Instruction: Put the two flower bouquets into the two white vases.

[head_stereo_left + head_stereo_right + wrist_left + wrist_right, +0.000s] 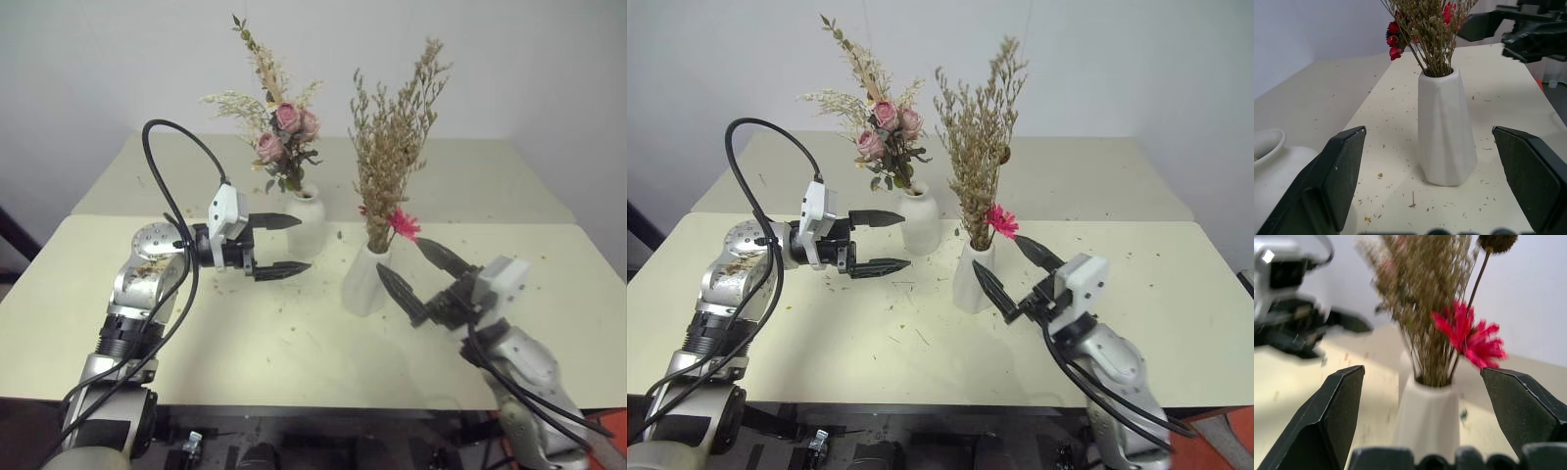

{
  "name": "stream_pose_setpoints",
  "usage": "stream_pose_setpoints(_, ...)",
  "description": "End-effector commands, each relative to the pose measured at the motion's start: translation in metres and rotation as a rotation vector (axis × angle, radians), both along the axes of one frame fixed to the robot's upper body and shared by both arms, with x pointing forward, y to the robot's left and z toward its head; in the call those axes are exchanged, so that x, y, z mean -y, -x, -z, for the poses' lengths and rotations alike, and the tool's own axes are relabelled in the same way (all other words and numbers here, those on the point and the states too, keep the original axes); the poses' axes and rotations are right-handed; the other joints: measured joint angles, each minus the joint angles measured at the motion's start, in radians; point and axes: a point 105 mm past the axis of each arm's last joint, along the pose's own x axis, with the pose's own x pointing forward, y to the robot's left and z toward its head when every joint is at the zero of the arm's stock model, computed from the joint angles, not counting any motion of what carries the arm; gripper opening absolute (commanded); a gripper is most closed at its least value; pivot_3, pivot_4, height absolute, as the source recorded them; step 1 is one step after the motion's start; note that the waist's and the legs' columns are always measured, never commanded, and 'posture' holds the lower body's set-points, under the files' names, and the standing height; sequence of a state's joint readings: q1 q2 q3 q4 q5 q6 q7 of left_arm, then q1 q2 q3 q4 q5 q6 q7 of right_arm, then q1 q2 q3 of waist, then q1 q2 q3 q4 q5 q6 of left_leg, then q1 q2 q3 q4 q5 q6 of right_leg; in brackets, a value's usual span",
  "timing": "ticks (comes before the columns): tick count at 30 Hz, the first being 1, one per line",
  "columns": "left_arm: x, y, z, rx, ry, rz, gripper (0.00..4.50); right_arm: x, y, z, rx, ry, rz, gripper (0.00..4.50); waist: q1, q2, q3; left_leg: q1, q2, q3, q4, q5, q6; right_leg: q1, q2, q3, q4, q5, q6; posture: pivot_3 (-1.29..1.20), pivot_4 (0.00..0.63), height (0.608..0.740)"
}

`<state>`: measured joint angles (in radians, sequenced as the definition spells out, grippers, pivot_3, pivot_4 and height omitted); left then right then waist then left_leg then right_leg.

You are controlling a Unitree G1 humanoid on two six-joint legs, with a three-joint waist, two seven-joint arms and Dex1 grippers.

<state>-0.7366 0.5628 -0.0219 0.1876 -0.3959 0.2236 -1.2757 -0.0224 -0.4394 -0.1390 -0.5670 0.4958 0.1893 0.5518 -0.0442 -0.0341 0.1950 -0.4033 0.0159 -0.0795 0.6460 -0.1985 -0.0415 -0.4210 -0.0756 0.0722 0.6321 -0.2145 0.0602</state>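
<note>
Both bouquets stand in their vases mid-desk. The right gripper [423,274] gapes beside the tapered vase [367,284], seemingly clear; best withdrawn straight back. The left gripper [279,245] is spread, empty.

A pale cream table [294,352] spans the lower half of the frame, its surface sprinkled with small dry plant flecks [284,308], thickest around the middle. A greyer, darker surface lies behind it across the centre of the frame, a dark seam between the two. A plain white wall [98,69] covers the upper part, with a strip of dark floor at the far left edge
</note>
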Motion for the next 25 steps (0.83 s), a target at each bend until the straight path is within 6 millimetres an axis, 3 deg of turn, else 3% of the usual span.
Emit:
stream_pose_setpoints(1, -0.002, 0.0, -0.011, 0.051, 0.009, -0.007, 4.5, 0.012, 0.009, -0.011, 0.022, 0.075, 0.006, 4.45, -0.002, 0.0, 0.0, 0.0, 0.0, 0.0, 0.0, 0.0, 0.0, 0.0, 0.0, 0.0, 0.0, -0.001, 0.001, 0.0, 0.15, 0.74)
stream_pose_setpoints(6, -0.017, 0.001, -0.013, 0.055, 0.001, -0.06, 4.5, 0.042, 0.016, -0.011, -0.02, 0.207, 0.023, 4.45, 0.001, 0.0, 0.0, -0.001, 0.0, 0.0, 0.0, 0.0, 0.0, 0.0, 0.0, 0.0, 0.0, -0.001, 0.001, 0.0, 0.15, 0.74)
stream_pose_setpoints(14, -0.075, 0.022, -0.021, 0.064, -0.024, -0.239, 4.5, 0.097, 0.018, -0.016, -0.115, 0.415, 0.041, 4.45, 0.0, 0.0, 0.0, 0.001, 0.0, 0.001, 0.0, 0.0, 0.0, 0.001, 0.0, 0.001, 0.0, -0.002, 0.002, 0.0, 0.15, 0.74)
stream_pose_setpoints(18, -0.088, 0.048, -0.021, 0.065, -0.09, -0.218, 4.5, 0.115, 0.012, -0.021, -0.144, 0.459, 0.072, 4.45, 0.0, 0.0, 0.0, 0.001, 0.001, 0.001, 0.0, 0.0, 0.0, 0.001, 0.0, 0.001, -0.001, -0.003, 0.002, 0.0, 0.15, 0.74)
stream_pose_setpoints(25, -0.108, 0.059, -0.02, 0.03, -0.136, -0.338, 4.5, 0.133, 0.007, -0.023, -0.203, 0.513, 0.066, 4.45, 0.004, 0.0, 0.0, 0.003, 0.001, 0.001, -0.001, 0.0, 0.0, 0.002, 0.0, 0.0, 0.0, -0.003, 0.002, 0.0, 0.15, 0.74)
